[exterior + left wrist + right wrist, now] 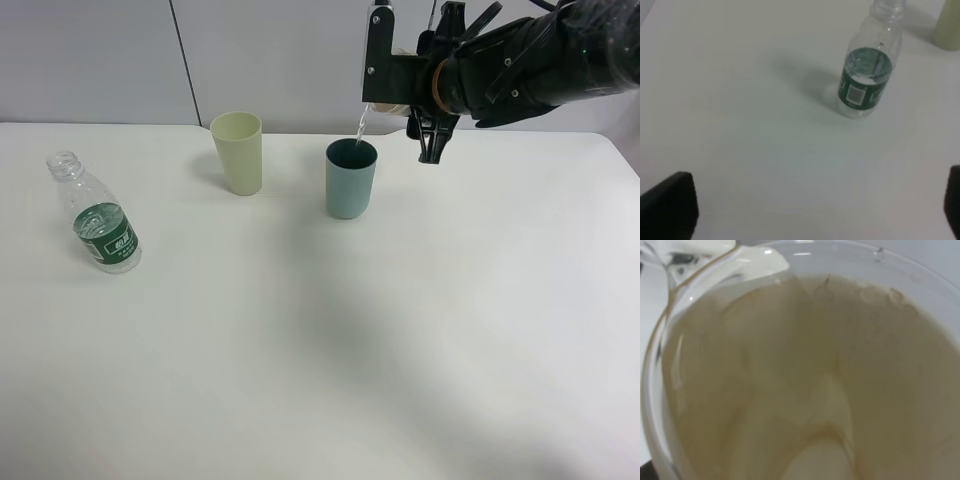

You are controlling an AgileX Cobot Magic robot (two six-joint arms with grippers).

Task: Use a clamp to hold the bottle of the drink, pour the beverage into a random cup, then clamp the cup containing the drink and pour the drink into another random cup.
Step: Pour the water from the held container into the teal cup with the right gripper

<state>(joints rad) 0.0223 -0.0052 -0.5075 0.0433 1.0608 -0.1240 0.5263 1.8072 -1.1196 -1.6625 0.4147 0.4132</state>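
My right gripper [402,100] is shut on a pale cup [388,108], held tilted above the teal cup [351,178] at the back middle of the table. A thin stream of clear drink [362,125] runs from the held cup into the teal cup. The right wrist view is filled by the held cup's beige inside [805,380]. A clear bottle with a green label [95,215] stands uncapped at the left; it also shows in the left wrist view [867,75]. My left gripper [810,207] is open and empty, well apart from the bottle, and out of the exterior view.
A pale yellow-green cup [238,152] stands upright left of the teal cup; its edge shows in the left wrist view [947,30]. The white table [330,350] stretches toward the front. A grey wall runs behind the table.
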